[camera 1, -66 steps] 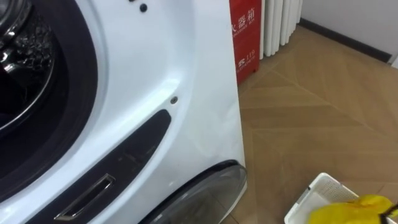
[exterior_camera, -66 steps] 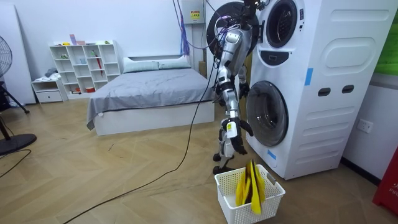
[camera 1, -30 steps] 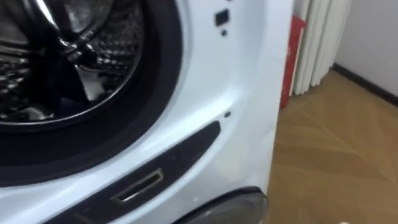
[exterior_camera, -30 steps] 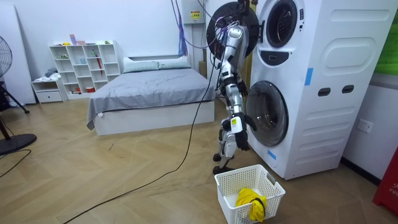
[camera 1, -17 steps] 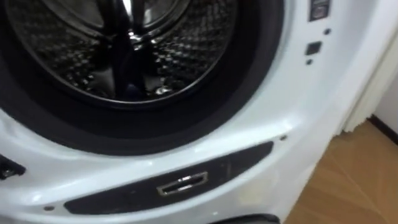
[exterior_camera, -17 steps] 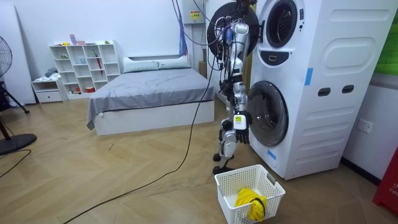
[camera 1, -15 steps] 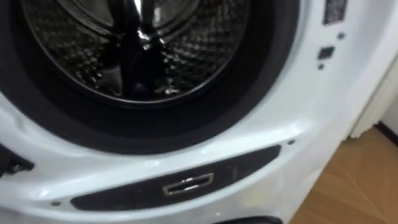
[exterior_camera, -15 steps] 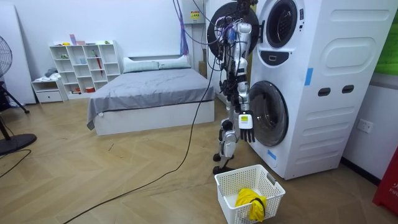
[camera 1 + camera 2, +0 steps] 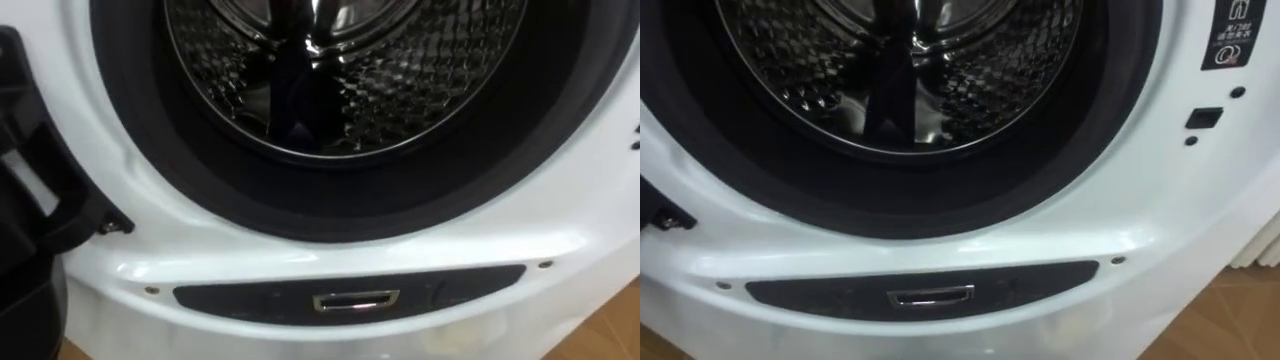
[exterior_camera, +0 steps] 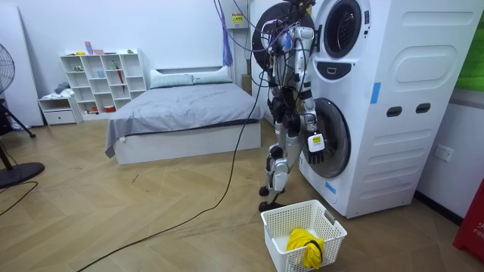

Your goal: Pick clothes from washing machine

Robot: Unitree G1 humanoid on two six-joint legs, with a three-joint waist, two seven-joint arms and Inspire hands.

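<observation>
A white basket (image 10: 276, 242) sits on the floor, just by the front of the washing machine (image 10: 393, 159). A yellow cloth (image 10: 302, 245) lies inside it, near the basket's front edge. So one piece looks done.

The robot stands right at the machine. Its right hand (image 10: 315, 149) hangs by the lower door (image 10: 337, 130). Its fingers are wide.

It looks into the top drum (image 9: 400, 70). Something dark (image 9: 290, 105) sits deep inside. It may be more clothes to pull out.
</observation>
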